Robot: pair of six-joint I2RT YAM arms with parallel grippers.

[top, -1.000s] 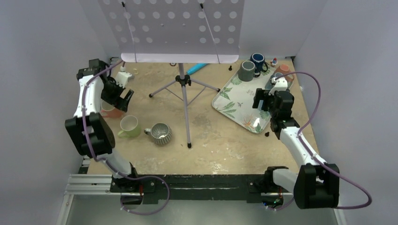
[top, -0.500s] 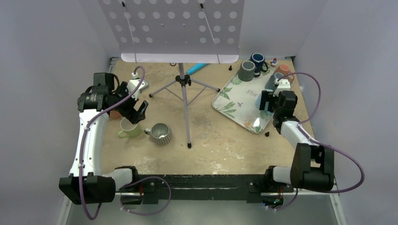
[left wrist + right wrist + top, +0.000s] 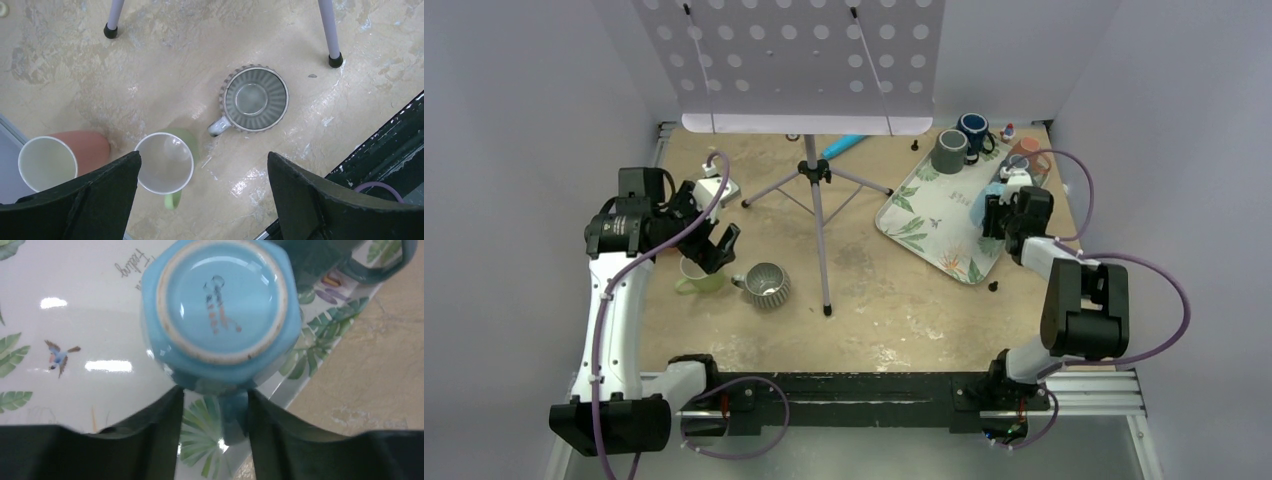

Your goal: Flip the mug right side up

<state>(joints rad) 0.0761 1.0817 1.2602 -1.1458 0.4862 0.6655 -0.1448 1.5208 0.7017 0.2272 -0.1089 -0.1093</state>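
Note:
A light blue mug (image 3: 222, 300) stands upside down on the leaf-patterned tray (image 3: 75, 330), base toward the right wrist camera. Its handle points at my right gripper (image 3: 215, 392). The jaws straddle that handle: the right finger is against it, while a strip of tray shows between it and the left finger. From above, the same mug (image 3: 980, 204) shows just left of the right gripper (image 3: 999, 212). My left gripper (image 3: 204, 156) hangs wide open and holds nothing, above a green mug (image 3: 165, 162) and a grey ribbed mug (image 3: 255, 98), both mouth up.
A music stand's tripod (image 3: 814, 180) stands mid-table, two feet in the left wrist view. A pink cup (image 3: 47, 162) sits left of the green mug. A grey mug (image 3: 948, 151), a dark blue mug (image 3: 973, 128) and an orange mug (image 3: 1028, 150) crowd the tray's far end.
My right gripper came down to the light blue mug and its jaws narrowed around the handle. The left arm swung from the pink cup to above the green mug.

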